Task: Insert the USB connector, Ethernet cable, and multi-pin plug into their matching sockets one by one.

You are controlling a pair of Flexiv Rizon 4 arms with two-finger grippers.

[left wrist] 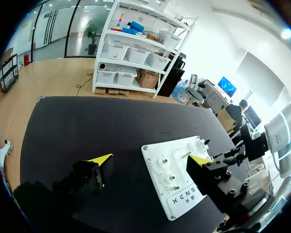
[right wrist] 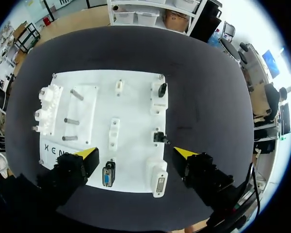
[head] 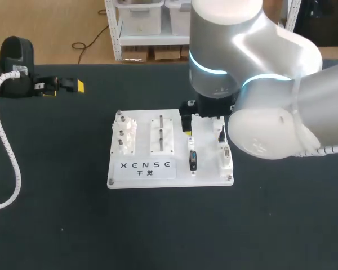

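The white socket board (head: 141, 169) lies mid-table. On its front right part sits a black multi-pin plug with a blue face (right wrist: 107, 175) (head: 192, 160), and beside it a white multi-pin connector (right wrist: 159, 180) (head: 226, 153). Farther back along the right edge are a small black connector (right wrist: 158, 137) and another black plug in a white holder (right wrist: 162, 90). My right gripper (right wrist: 136, 154) (head: 204, 121) hangs open above the board with nothing between its fingers. My left gripper (left wrist: 150, 159) (head: 62, 85) is open and empty over the bare mat at the far left.
White gear posts (head: 125, 135) and a block with metal pins (head: 161, 134) stand on the board's left half. My right arm's bulky joint (head: 265, 124) overhangs the board's back right corner. A white corrugated cable (head: 5, 146) loops along the left.
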